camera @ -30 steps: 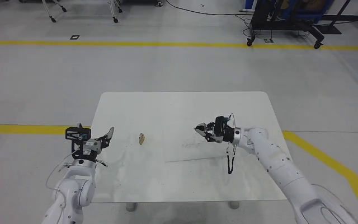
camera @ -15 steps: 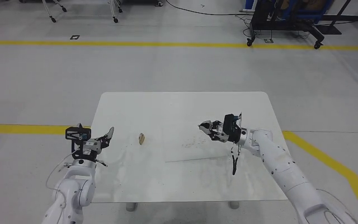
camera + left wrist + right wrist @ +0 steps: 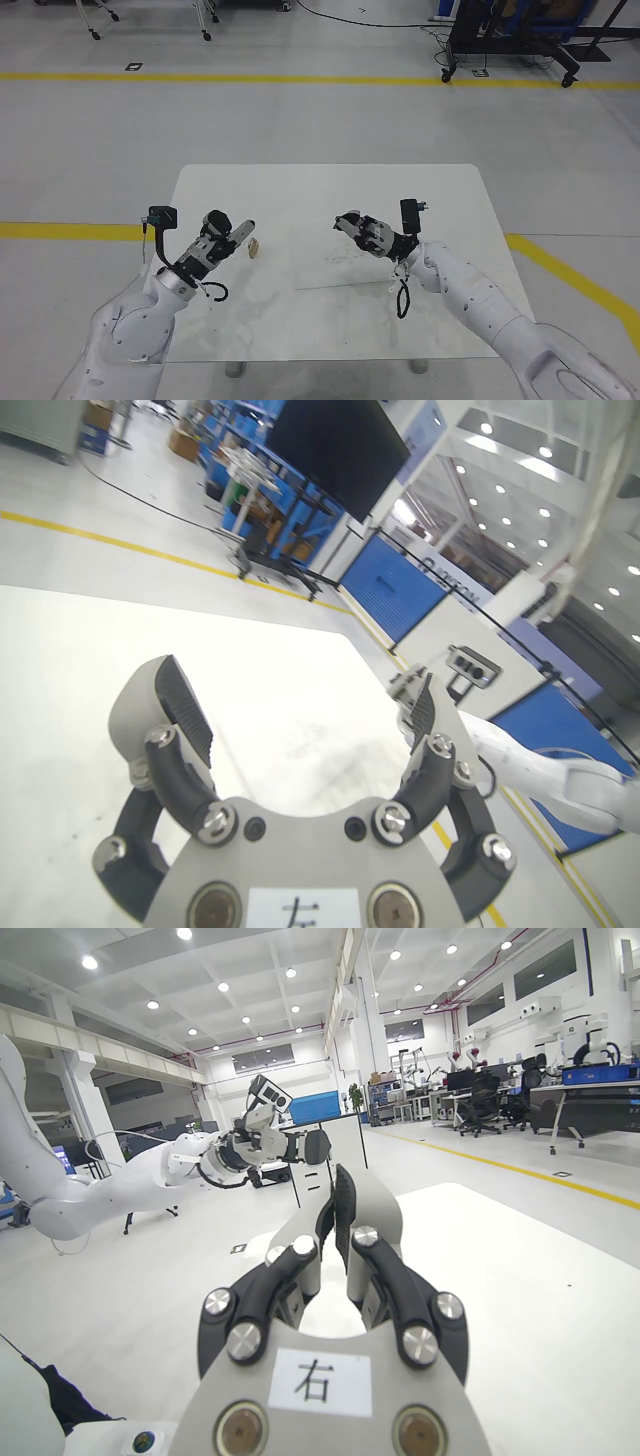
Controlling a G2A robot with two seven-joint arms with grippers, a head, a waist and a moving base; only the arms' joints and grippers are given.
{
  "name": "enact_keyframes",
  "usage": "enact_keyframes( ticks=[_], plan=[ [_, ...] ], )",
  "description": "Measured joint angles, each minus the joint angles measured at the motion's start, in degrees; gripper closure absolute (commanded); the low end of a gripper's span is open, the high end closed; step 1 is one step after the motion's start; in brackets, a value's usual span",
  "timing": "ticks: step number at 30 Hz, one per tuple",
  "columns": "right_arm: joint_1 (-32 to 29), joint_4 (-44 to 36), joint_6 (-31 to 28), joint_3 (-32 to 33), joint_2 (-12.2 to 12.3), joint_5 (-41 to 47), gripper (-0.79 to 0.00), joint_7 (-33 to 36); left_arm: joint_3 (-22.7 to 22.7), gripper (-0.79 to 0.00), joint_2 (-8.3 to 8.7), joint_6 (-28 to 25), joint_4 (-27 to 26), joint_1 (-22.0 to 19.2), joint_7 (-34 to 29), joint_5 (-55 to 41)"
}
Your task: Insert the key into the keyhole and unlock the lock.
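We see the left gripper (image 3: 241, 231) w/ fingers spread wide, nothing btwn them, over the counter's (image 3: 320, 185) left part. Just beside it on the counter lies a small tan piece (image 3: 253, 247): lock or key, too small to tell. From the gripper's tips the piece lies slightly to the right and toward the robot. Its long axis runs approx near-to-far, a bit tilted. The right gripper (image 3: 350, 224) has fingers pressed together; whether sth thin is pinched there, we can't tell. It's well apart from the piece, on its right side. So the left arm is clearly nearer. We judge the next move is the left gripper going across toward the right one, so their tips face each other.
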Motion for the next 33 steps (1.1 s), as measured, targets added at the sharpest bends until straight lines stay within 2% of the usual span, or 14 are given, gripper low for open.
enact_keyframes(
  ticks=[5,8,10,12,16,17,20,22,24,28,29,31,33],
  plan=[
    [-0.1,-0.1,0.0,0.2,0.0,-0.2,0.000,0.0,-0.1,-0.785,-0.01,0.1,0.0,0.1,2.0,0.8],
    [-0.2,-0.2,0.0,0.1,-0.1,-0.1,0.000,0.0,2.0,-0.785,-0.29,-2.0,1.4,0.4,1.2,-3.1],
    [-1.4,-2.7,0.0,-0.9,-0.3,2.3,0.000,0.2,3.1,-0.785,-0.32,-3.2,4.1,-0.6,-3.4,-12.6],
    [-1.7,-4.1,0.0,-2.3,-0.5,6.4,0.000,1.5,3.5,-0.785,-0.15,-1.5,6.9,-2.4,-9.8,-24.9],
    [-0.4,-4.9,0.0,-6.8,-1.1,16.0,0.000,5.4,4.1,-0.785,0.29,1.6,10.7,-5.8,-20.7,-38.3],
    [0.1,-5.0,0.0,-7.9,-1.2,18.2,0.000,6.5,4.3,-0.727,0.33,1.7,11.4,-6.4,-22.2,-39.7],
    [1.7,-4.9,0.0,-11.0,-1.5,25.1,0.000,10.2,5.1,-0.526,0.40,1.0,12.7,-8.0,-23.2,-38.8],
    [2.7,-5.0,0.0,-12.9,-1.5,29.4,0.000,13.1,6.1,-0.471,0.42,-0.3,12.9,-8.4,-23.1,-35.8],
    [3.7,-4.6,0.0,-14.6,-1.5,33.2,0.000,16.8,7.0,-0.514,0.49,-1.7,13.1,-8.6,-22.8,-31.8],
    [5.3,-3.9,0.0,-16.8,-1.8,40.1,0.000,23.2,8.5,-0.440,0.51,-3.1,13.3,-8.8,-21.8,-28.3],
    [5.6,-3.8,0.0,-17.1,-1.9,41.6,0.000,24.4,8.6,-0.440,0.51,-3.2,13.3,-8.8,-21.7,-28.4],
    [6.0,-3.7,0.0,-17.5,-2.1,44.6,0.000,27.1,8.8,-0.496,0.57,-3.4,13.3,-8.9,-21.8,-29.1],
    [6.3,-3.4,0.0,-17.8,-2.3,47.4,0.000,29.5,8.8,-0.462,0.66,-3.6,13.5,-9.0,-22.3,-29.9]
  ],
)
